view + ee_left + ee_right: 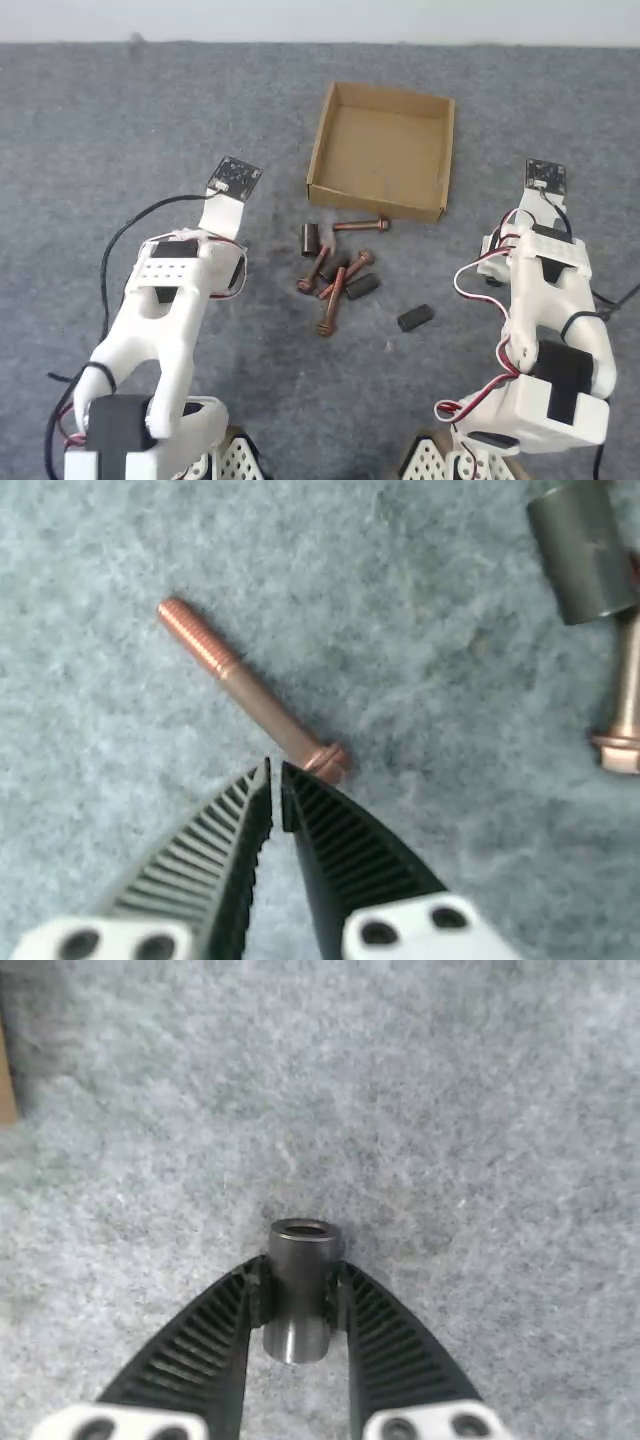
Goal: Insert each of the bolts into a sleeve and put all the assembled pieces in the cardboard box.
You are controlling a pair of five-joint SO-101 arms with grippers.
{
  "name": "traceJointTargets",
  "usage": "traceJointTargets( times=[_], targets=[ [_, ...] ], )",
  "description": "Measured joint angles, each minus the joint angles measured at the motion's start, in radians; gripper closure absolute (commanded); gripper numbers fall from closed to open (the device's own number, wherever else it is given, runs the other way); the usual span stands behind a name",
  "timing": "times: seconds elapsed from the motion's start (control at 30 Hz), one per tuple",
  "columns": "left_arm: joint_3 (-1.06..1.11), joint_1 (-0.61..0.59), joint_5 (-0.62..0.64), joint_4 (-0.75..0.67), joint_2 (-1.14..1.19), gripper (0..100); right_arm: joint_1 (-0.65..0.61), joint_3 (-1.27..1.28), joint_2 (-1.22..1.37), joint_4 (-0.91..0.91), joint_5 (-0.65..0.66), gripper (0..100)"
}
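Note:
In the left wrist view a copper bolt (250, 690) lies on the grey carpet. My left gripper (276, 770) is shut and holds nothing, its tips just short of the bolt's flanged head. Off to one side are a dark sleeve (585, 550) and a second bolt (625, 710). My right gripper (300, 1278) is shut on a dark sleeve (303, 1245), whose open end faces up toward the camera. The cardboard box (375, 205) stands at the back centre. In front of it lie several bolts (335, 290) and loose sleeves (310, 238), with one sleeve (415, 317) apart.
The left arm (170, 300) and right arm (550, 300) flank the pile, each with cables at its base. A brown edge of the box (5, 1085) shows in the right wrist view. Grey carpet covers the whole table.

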Motion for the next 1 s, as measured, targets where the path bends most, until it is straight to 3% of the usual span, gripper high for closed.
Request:
traceJointTargets(
  times=[0.1,0.37,0.53,0.73,1.0],
  targets=[
    [-0.026,-0.011,-0.003,0.006,0.040,99,0.000,0.000,0.000,0.000,0.000,99.2],
    [-0.310,-0.015,-0.002,0.196,0.350,99,0.000,0.000,0.000,0.000,0.000,99.2],
    [-0.391,0.055,-0.044,0.241,0.407,99,0.000,0.000,0.000,0.000,0.000,99.2],
    [-0.436,0.150,-0.051,0.175,0.417,99,0.000,0.000,0.000,0.000,0.000,99.2],
    [-0.443,0.178,-0.069,0.049,0.417,95,0.000,0.000,0.000,0.000,0.000,99.2]
  ],
)
